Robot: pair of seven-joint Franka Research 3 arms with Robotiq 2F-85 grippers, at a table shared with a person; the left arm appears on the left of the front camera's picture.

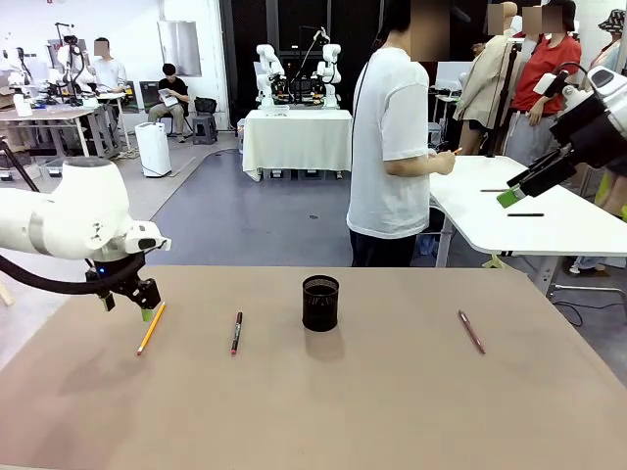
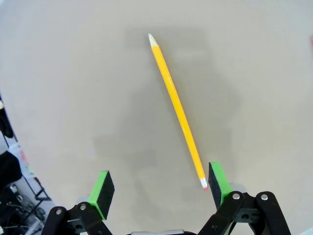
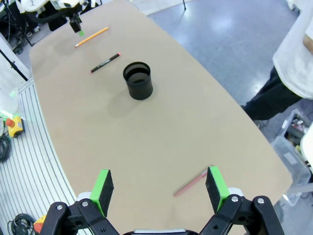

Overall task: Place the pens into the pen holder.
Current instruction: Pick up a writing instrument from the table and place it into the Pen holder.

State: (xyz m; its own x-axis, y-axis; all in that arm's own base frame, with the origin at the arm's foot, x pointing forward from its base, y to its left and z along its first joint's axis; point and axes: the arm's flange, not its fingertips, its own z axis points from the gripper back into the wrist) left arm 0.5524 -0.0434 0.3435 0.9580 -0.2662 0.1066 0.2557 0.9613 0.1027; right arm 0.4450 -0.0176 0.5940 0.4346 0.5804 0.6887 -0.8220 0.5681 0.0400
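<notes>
Pens (image 1: 236,333): one yellow (image 1: 151,328), one black, one red (image 1: 471,332); one pen holder (image 1: 320,303); left gripper (image 2: 160,186), right gripper (image 3: 159,186) wide open, empty.

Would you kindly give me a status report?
Left gripper open, low at the yellow pencil's end. Right gripper open, raised, empty. One black and one red pen on the table; pen holder empty. Nothing blocking.

No writing can be read in any view. The pencil (image 2: 176,110), the black pen (image 1: 236,333), the red pen (image 1: 472,332) and the holder (image 1: 320,303) show no legible print.
</notes>
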